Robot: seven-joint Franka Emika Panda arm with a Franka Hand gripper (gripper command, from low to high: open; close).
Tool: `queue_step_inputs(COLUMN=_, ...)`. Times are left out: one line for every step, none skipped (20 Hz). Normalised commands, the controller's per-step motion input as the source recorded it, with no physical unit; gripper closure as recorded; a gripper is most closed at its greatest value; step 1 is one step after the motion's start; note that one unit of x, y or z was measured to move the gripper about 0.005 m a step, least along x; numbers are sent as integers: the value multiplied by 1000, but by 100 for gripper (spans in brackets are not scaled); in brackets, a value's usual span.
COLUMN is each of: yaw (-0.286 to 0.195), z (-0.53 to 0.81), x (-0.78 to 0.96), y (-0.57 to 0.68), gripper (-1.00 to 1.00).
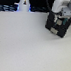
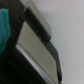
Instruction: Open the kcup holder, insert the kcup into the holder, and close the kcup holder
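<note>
The kcup holder (image 1: pixel 56 25), a black box with pale grey handles, stands at the back on the exterior view's right. My gripper (image 1: pixel 58 17) hangs from the white arm directly over it, at or touching its top; its fingers are hidden against the black box. The wrist view is a blurred close-up of the holder (image 2: pixel 35 55), with a pale grey handle (image 2: pixel 37 21) and dark edges. A teal-green patch (image 2: pixel 4 27) shows at that picture's border; I cannot tell whether it is the kcup. A small teal-green part of the kcup shows in the exterior view, at my gripper.
A tall white bottle-like object with dark marks (image 1: pixel 24 0) stands at the back on the exterior view's left. Dark items (image 1: pixel 6 8) lie beside it. The white table (image 1: pixel 26 47) spreads toward the front.
</note>
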Motion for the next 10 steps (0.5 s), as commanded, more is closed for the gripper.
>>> queue_step_inputs(yaw=90, z=652, x=-92, y=280, gripper=-100)
queue_step_inputs(yaw=8, z=97, x=-51, y=69, gripper=-100)
queue_step_inputs(yaw=18, z=288, x=-39, y=98, gripper=-100)
queue_step_inputs(yaw=46, z=663, x=-35, y=162, gripper=-100)
queue_step_inputs(yaw=61, z=1000, x=25, y=206, gripper=-100)
queue_step_inputs(yaw=47, z=891, x=18, y=144, gripper=-100)
queue_step_inputs(yaw=36, z=934, x=90, y=108, gripper=-100)
queue_step_inputs(yaw=33, z=943, x=108, y=107, gripper=-100)
queue_step_inputs(yaw=22, z=998, x=92, y=125, gripper=-100)
queue_step_inputs(yaw=16, z=984, x=139, y=147, gripper=-100)
